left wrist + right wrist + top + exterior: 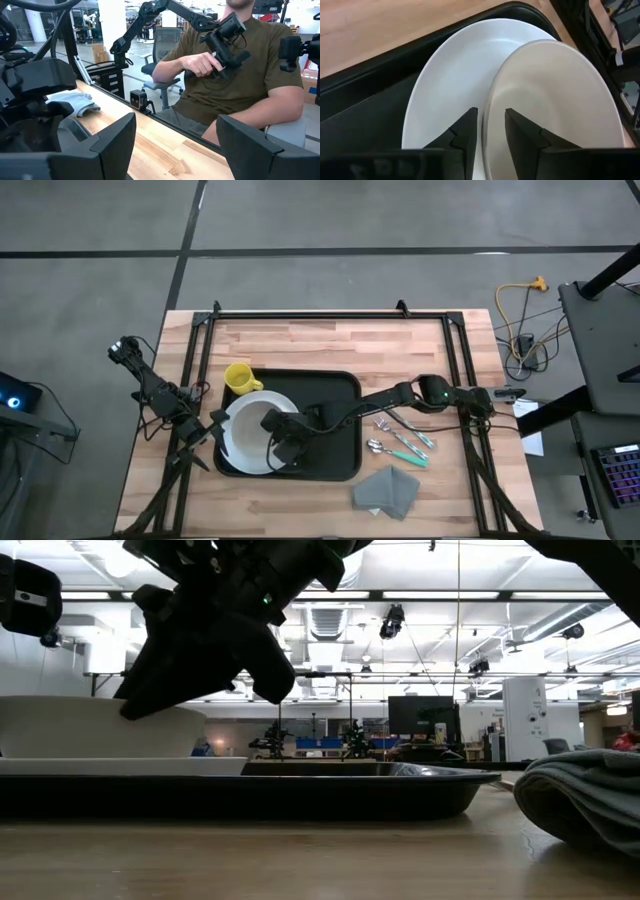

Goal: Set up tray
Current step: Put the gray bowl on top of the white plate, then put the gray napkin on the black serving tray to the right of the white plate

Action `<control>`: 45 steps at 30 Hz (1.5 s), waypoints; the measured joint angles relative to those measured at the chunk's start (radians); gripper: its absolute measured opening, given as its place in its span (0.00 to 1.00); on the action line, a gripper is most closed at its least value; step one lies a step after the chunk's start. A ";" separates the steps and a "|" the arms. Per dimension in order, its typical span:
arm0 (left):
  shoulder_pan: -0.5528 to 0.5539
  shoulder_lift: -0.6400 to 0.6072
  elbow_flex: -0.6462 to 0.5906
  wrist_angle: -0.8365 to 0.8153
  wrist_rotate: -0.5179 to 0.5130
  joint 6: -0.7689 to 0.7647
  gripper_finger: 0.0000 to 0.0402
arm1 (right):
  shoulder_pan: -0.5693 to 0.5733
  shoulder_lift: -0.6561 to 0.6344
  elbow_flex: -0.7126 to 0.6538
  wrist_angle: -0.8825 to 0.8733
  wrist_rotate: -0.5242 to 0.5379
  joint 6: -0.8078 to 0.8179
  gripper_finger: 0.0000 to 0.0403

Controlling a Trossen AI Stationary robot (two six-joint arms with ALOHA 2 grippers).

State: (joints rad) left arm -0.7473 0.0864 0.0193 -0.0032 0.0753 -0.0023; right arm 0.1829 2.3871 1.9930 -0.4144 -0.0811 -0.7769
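A black tray (335, 390) lies in the middle of the table. On its left part a white plate (450, 75) lies flat, and a white bowl (555, 100) stands on the plate (120, 766). A yellow mug (238, 377) stands at the tray's far left corner. My right gripper (490, 135) reaches in from the right and is partly open around the bowl's rim. My left gripper (175, 150) is open at the plate's left edge (212, 428), holding nothing. My right gripper straddles the bowl's rim (487, 107), one finger (525, 137) inside the bowl and the other finger (462, 132) outside it over the plate. It comes slanting down from the table's right. The bowl stands upright on the plate.
Several pieces of cutlery with teal handles (400, 440) lie on the wood right of the tray. A folded grey napkin (388, 490) lies near the front edge (585, 795). The tray's right half is bare. A person sits beyond the table's front edge.
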 joint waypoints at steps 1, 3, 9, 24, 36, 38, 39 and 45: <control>0.000 0.000 0.000 0.000 0.000 0.000 0.63 | 0.000 0.000 -0.001 0.001 0.000 0.000 0.22; 0.000 0.000 0.000 0.000 0.000 0.000 0.63 | -0.001 0.000 -0.002 0.001 0.000 0.000 0.22; 0.000 0.000 0.000 0.000 0.000 0.000 0.63 | -0.002 0.000 -0.002 0.011 0.000 0.000 0.22; 0.000 0.000 0.000 0.000 0.000 0.000 0.63 | -0.002 0.000 -0.003 0.046 -0.002 0.045 0.20; 0.000 0.000 0.000 0.000 0.000 0.000 0.63 | -0.002 0.000 -0.003 0.033 0.002 0.128 0.22; 0.000 0.000 0.000 0.000 0.000 0.000 0.63 | -0.002 -0.002 -0.003 0.008 0.003 0.126 0.21; 0.000 0.000 0.000 0.000 0.000 0.000 0.63 | -0.002 -0.003 -0.003 -0.005 0.004 0.124 0.20; 0.000 0.000 0.000 0.000 0.000 0.000 0.63 | -0.002 -0.025 -0.003 -0.075 0.006 0.124 0.18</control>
State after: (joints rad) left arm -0.7474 0.0868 0.0193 -0.0032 0.0753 -0.0022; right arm 0.1810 2.3623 1.9903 -0.4891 -0.0753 -0.6529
